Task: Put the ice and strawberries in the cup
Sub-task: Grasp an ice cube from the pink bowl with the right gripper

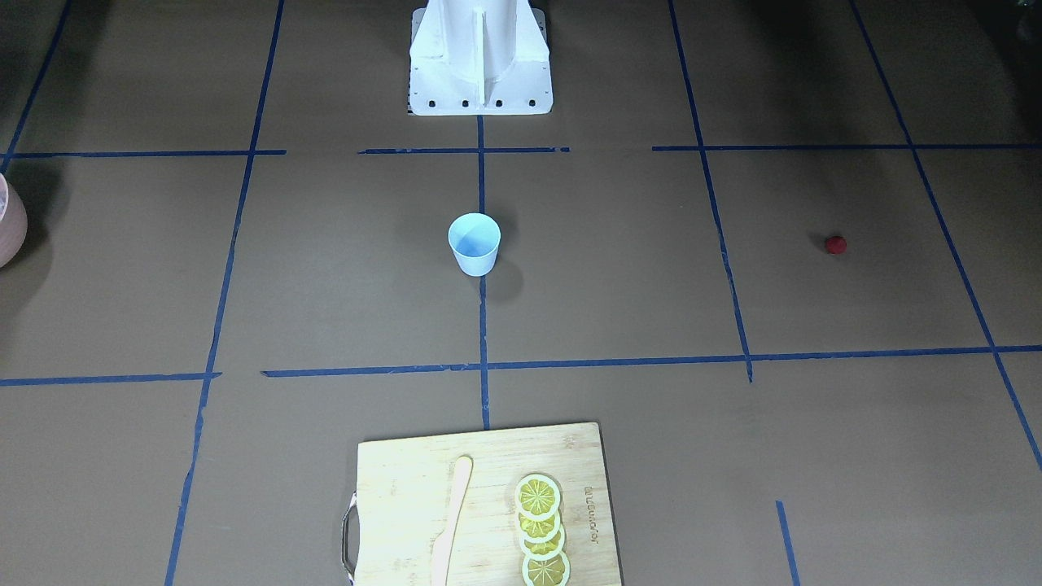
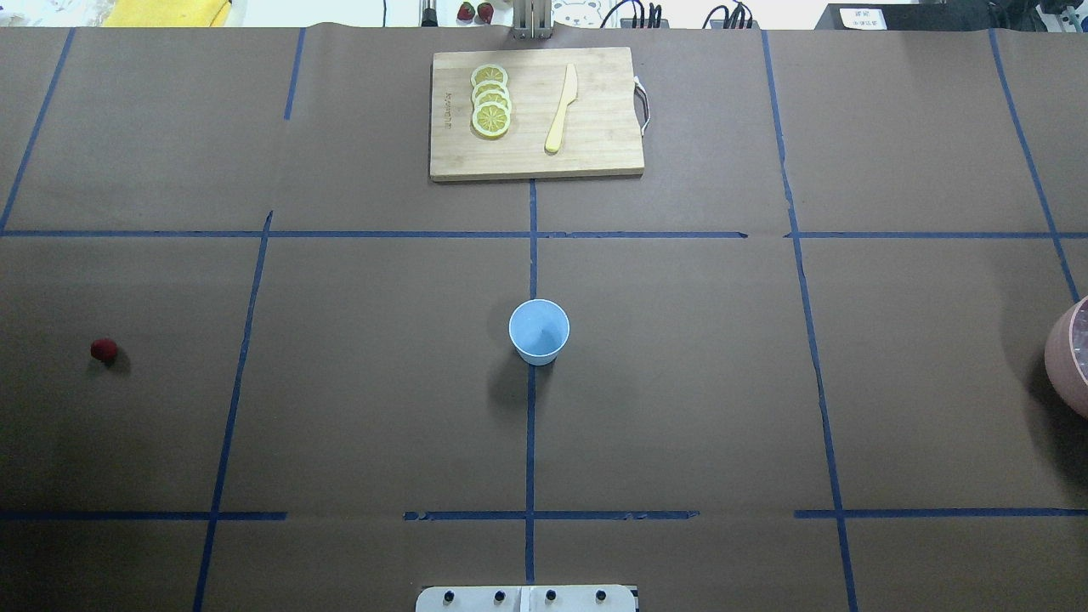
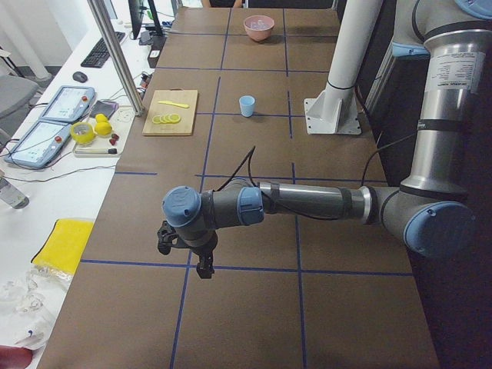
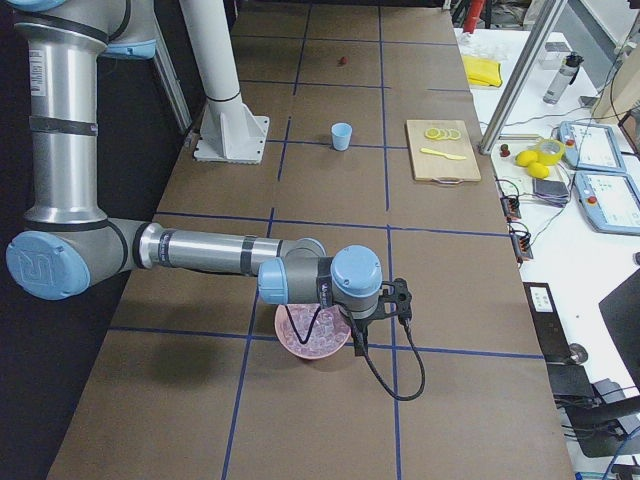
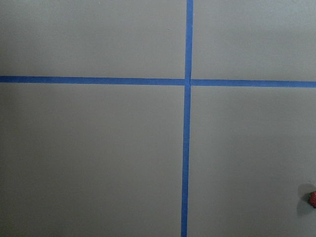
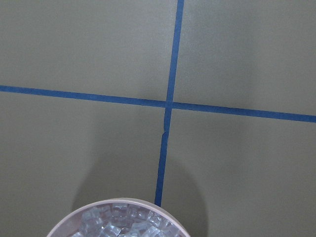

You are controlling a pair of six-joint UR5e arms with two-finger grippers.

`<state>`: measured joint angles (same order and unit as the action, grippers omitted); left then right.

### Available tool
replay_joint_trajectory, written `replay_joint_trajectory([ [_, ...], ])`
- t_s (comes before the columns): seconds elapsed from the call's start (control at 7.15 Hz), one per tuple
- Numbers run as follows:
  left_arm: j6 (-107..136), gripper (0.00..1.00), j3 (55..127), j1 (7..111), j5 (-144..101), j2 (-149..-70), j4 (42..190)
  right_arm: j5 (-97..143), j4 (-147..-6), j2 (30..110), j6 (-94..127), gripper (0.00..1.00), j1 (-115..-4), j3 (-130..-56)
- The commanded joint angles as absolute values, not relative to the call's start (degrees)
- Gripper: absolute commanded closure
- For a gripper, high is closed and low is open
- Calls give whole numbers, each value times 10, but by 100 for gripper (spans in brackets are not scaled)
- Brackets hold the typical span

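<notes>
Left claw (image 3: 204,267): empty; right claw (image 4: 357,338): grip cannot be told; cutting board (image 1: 403,488) stamp (image 1: 592,513) too small to read

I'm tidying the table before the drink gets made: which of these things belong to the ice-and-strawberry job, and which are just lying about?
For the job: cup, strawberry, ice in the pink bowl.
Lying about: cutting board, lemon slices, knife.
</notes>
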<state>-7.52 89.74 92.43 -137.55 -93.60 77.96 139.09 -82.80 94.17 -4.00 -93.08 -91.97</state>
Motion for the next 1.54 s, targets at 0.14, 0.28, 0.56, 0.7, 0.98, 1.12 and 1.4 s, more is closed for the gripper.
replay_joint_trajectory([
  [0.14, -73, 0, 897, 924, -1376, -936, 780, 1391, -828, 942, -40, 0, -931, -918],
  [0.28, -73, 0, 897, 925, -1376, -937, 780, 1390, -828, 943, -43, 0, -930, -913],
  [0.56, -73, 0, 903, 925, -1376, -937, 780, 1385, -826, 932, -15, 0, -930, -928],
  [0.7, -73, 0, 906, 927, -1376, -937, 780, 1386, -827, 931, -12, 0, -930, -950],
  [0.98, -72, 0, 916, 932, -1375, -938, 780, 1395, -825, 941, -8, 0, -928, -957],
  [1.12, -72, 0, 917, 932, -1375, -938, 780, 1394, -822, 944, -6, 0, -928, -960],
  [1.4, -73, 0, 921, 933, -1375, -937, 780, 1388, -820, 941, -7, 0, -915, -962],
])
